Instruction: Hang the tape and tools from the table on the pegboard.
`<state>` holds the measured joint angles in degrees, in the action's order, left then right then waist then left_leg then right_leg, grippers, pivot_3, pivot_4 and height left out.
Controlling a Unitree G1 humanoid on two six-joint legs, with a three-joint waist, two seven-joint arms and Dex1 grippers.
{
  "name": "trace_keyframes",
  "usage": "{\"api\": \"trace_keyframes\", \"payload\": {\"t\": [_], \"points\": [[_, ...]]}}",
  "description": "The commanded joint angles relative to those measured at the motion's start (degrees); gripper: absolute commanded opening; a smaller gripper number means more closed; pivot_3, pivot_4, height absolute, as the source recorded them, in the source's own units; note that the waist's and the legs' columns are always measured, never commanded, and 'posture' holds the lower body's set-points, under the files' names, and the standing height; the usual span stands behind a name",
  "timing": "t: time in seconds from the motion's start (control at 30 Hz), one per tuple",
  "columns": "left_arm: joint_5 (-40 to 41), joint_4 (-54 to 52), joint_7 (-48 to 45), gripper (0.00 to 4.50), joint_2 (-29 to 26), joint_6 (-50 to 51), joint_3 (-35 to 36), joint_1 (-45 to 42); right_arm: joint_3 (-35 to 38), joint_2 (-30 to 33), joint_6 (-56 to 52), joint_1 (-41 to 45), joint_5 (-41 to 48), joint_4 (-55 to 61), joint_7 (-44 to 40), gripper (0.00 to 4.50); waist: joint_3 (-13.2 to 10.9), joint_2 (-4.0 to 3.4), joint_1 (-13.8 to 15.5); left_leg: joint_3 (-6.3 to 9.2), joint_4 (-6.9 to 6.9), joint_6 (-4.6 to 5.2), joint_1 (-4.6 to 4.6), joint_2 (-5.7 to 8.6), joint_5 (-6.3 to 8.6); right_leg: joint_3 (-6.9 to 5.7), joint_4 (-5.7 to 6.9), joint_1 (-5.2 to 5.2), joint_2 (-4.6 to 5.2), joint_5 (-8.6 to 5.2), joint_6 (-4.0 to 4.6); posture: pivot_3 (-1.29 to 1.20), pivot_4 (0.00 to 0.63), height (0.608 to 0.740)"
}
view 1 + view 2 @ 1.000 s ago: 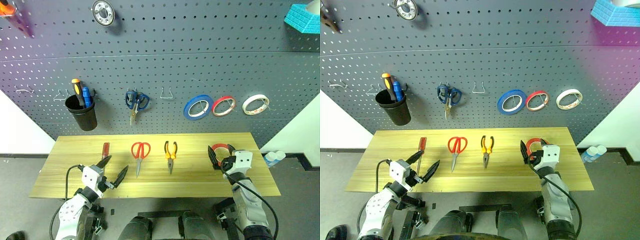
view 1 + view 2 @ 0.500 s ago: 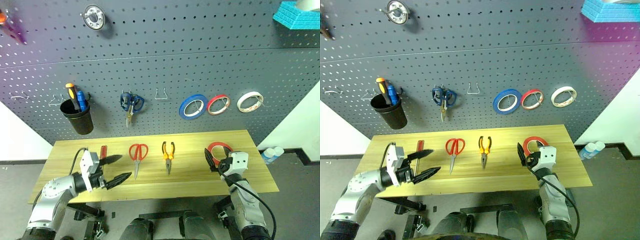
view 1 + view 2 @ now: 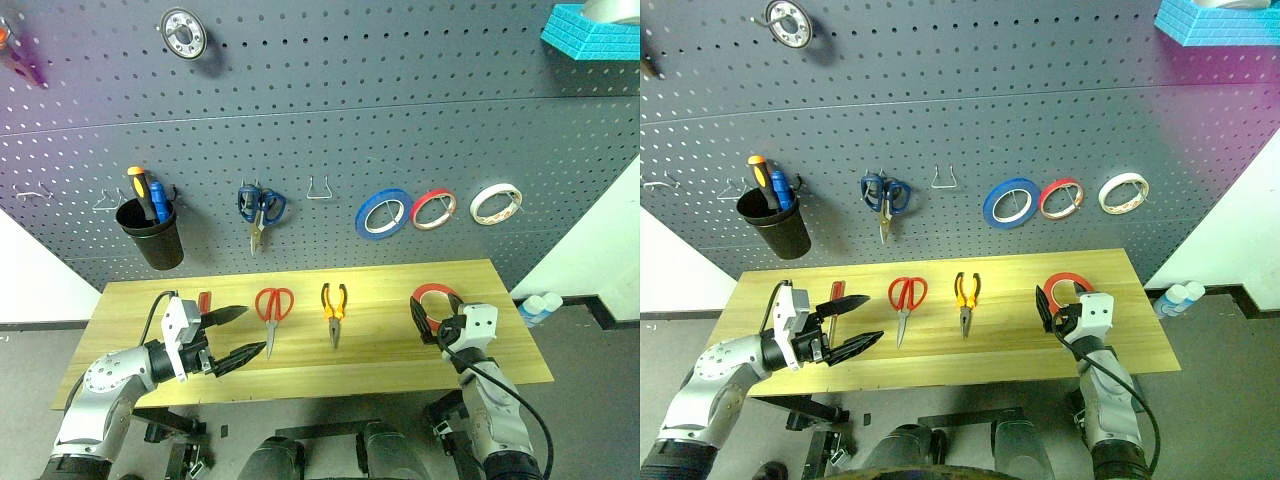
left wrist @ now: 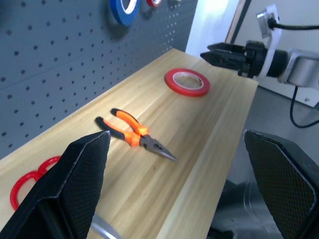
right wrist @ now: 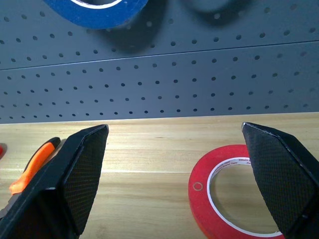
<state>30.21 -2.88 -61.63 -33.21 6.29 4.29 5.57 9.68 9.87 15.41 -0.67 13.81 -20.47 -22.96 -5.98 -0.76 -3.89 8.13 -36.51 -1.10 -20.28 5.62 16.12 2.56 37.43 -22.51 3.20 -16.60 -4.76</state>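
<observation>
Red tape [image 3: 437, 299] lies flat on counter [image 3: 390, 345] just ahead of my right pincer [image 3: 432, 320]; right arm nearer. Both pincers wide open, empty; left pincer [image 3: 232, 336] well off.

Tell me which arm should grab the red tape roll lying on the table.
Right. The right gripper hovers open just short of the tape, pointing at it. The left gripper is at the table's far end, near the screwdriver.

No readable text, label, brand, number or sign is being shown. Faint small print is being glimpsed on the inner rim of the red tape [image 5: 234, 191] lying on the desk [image 5: 144, 159], but it cannot be read.
</observation>
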Motion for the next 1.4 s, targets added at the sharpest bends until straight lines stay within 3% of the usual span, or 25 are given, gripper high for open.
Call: {"api": "trace_keyframes", "payload": {"t": [0.03, 0.8, 1.23, 1.4], "points": [[1.61, -3.68, 1.86, 4.47, -0.07, 2.20, 1.92, -1.06, 0.32, -0.04, 0.41, 0.94, 0.63, 0.36, -0.38, 4.50, 0.00, 0.00, 0.01, 0.00, 0.00, 0.00, 0.00, 0.00, 0.00, 0.00, 0.00, 0.01, 0.00, 0.00, 0.00, -0.10, 0.074, 0.740], [2.64, -9.71, 5.66, 4.47, -0.03, 8.22, 2.51, -1.22, -0.55, -0.07, -1.10, 0.91, 0.31, 0.55, -1.24, 4.50, -0.01, 0.01, -0.01, -0.03, 0.00, 0.00, 0.01, -0.02, 0.00, 0.01, 0.00, 0.00, -0.02, 0.01, 0.02, -0.10, 0.085, 0.740], [2.78, -10.82, 6.99, 4.47, 0.72, 8.71, 2.39, -1.19, -4.44, 9.89, -19.99, 12.39, -8.99, -4.57, 1.84, 4.50, -0.26, 0.31, 0.06, -0.10, -0.02, -0.01, -0.02, -0.03, 0.00, 0.06, -0.02, -0.02, -0.02, 0.04, 0.07, -0.10, 0.103, 0.740], [2.96, -11.51, 7.54, 4.47, 0.94, 8.88, 2.46, -0.90, -6.04, 12.50, -25.86, 15.43, -9.68, -8.75, -2.13, 4.50, -0.44, 0.48, 0.04, -0.11, 0.01, 0.00, -0.04, -0.03, 0.00, 0.06, -0.08, -0.03, -0.02, 0.04, 0.06, -0.09, 0.107, 0.740]]}}
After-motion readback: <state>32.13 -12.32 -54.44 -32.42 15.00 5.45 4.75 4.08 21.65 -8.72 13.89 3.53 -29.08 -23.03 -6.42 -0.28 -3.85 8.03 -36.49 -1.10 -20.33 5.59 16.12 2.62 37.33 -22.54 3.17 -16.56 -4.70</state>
